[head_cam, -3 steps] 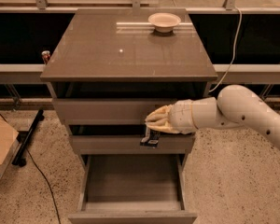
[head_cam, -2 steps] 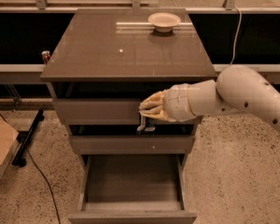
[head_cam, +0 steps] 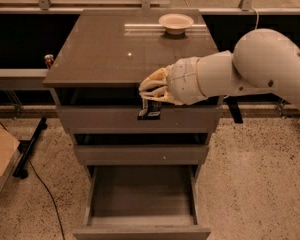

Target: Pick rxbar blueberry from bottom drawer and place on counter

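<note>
1. Judging by how things lay, we had the pick done: the small dark-wrapped rxbar blueberry [head_cam: 150,111] hung from our pale two-finger gripper [head_cam: 149,95], and the wide grey-brown bottom drawer [head_cam: 140,231] stood open well below the gripper, with nothing visible inside.
2. We had the placing left: the glossy grey-brown counter [head_cam: 105,49] began just behind the gripper.
3. Our gripper was pinched narrowly on the bar's upper end.
4. The round pale bowl [head_cam: 176,21] sat well behind the gripper.

Tool [head_cam: 150,93] grips rxbar blueberry [head_cam: 149,111] at front edge of counter [head_cam: 100,54]; bottom drawer [head_cam: 140,200] open.
</note>
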You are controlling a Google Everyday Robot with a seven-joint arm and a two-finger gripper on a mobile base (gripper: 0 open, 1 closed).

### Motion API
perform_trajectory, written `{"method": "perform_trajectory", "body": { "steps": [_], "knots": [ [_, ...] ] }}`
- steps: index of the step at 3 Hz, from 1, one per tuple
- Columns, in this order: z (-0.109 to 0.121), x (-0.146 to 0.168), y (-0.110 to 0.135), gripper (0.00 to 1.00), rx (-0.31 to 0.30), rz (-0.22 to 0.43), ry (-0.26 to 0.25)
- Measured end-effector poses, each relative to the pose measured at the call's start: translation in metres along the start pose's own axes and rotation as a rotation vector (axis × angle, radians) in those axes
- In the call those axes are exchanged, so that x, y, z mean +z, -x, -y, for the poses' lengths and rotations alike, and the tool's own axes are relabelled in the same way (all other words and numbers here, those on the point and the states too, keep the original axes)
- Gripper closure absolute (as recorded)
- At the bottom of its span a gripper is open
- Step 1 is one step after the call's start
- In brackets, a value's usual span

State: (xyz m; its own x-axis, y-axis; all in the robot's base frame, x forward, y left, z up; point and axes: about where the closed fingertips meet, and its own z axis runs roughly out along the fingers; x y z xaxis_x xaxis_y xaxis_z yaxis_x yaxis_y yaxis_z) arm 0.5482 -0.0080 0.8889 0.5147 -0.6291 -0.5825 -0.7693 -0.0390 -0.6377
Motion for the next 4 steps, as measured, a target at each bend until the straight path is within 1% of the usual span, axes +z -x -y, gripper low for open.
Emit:
{"method": "perform_trajectory", "body": {
  "steps": [1,2,3,4],
  "knots": [
    [0.005,0.007,0.0,1.0,-0.008,0.007,0.007],
    [0.02,0.027,-0.009,1.0,-0.012,0.023,0.007],
    [0.041,0.056,-0.018,1.0,-0.001,0.056,-0.005],
    [0.063,0.086,-0.012,1.0,-0.016,0.101,-0.013]
  ]
}}
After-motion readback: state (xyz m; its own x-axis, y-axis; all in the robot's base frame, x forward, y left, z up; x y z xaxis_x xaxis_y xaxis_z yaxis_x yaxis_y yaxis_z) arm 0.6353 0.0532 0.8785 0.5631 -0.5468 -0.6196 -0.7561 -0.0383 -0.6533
